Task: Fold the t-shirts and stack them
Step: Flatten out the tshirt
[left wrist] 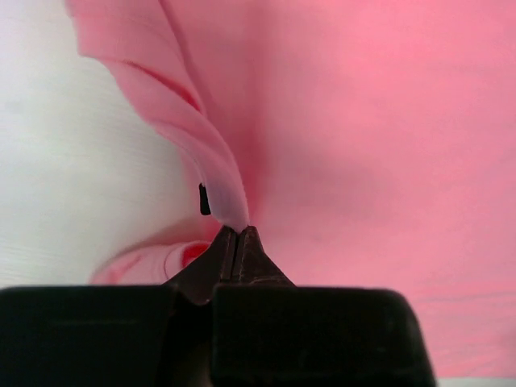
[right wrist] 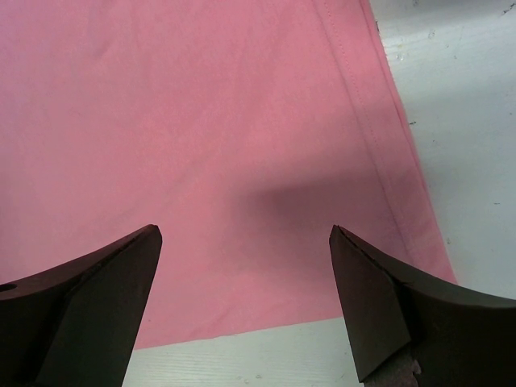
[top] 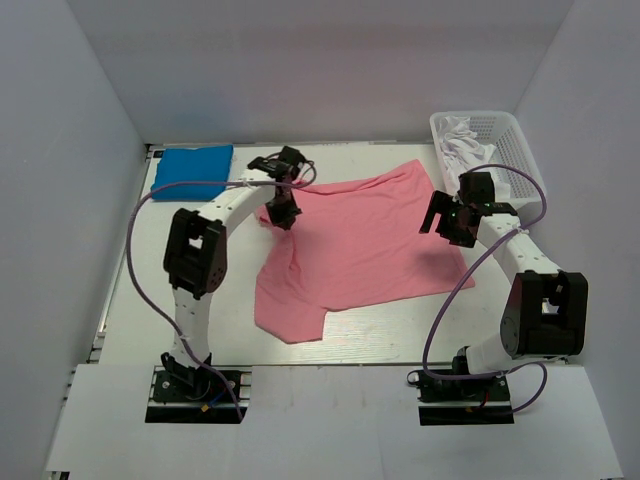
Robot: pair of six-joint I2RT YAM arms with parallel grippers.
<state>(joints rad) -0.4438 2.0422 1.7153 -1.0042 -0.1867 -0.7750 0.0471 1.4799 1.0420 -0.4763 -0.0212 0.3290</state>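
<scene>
spread shirt centre; folded shirt far left; basket far right.

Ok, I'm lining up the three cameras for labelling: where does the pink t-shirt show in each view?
Top external: pink t-shirt spread across the centre of the picture.
Left wrist: it fills the top and right, a fold pinched in the left gripper.
Right wrist: it fills the upper left, hem running down the right.
Shared landmark: the white table beside it.
</scene>
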